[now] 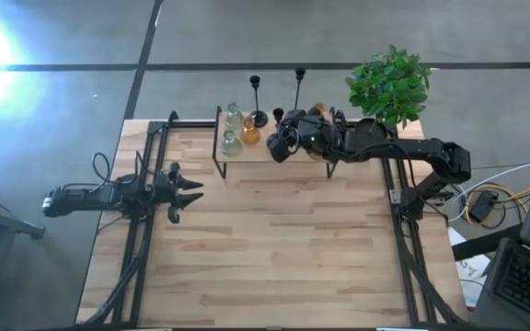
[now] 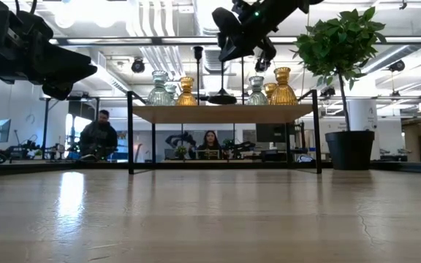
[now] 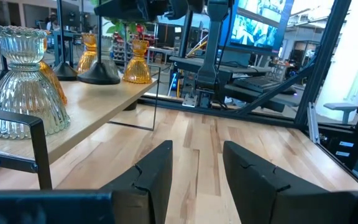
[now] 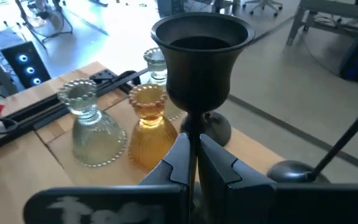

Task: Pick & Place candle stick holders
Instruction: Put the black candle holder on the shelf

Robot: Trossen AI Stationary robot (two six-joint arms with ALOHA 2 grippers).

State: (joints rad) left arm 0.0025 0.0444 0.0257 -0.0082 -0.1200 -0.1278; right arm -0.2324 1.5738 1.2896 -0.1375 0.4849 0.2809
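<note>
Several candle stick holders stand on the wooden shelf [image 1: 247, 154] at the table's far edge: clear glass bulbs [image 1: 231, 142], amber bulbs [image 1: 250, 131] and black thin-stemmed ones [image 1: 257, 101]. My right gripper [image 1: 282, 138] is over the shelf's middle, shut on a black holder with a cup top [image 4: 202, 56]. It also shows above the shelf in the low view [image 2: 240, 36]. My left gripper [image 1: 191, 190] is open and empty over the table's left part, pointing right toward the shelf [image 3: 197, 155]. My right gripper pinches the black holder's thin stem [image 4: 193, 127] just below the cup, between its two fingers [image 4: 178, 158]. The fingers come about level from the table's right and lie across the stem. The holder stands upright. Its base is hidden by the fingers; whether it is clear of the shelf, I cannot tell.
A potted green plant [image 1: 389, 83] stands at the table's far right, close behind the right arm. Another black holder's round base [image 4: 291, 171] and a third one's base [image 4: 215, 129] sit close to the held one. Bare wooden tabletop [image 1: 274, 248] lies in front of the shelf. People sit beyond the table [image 2: 99, 135].
</note>
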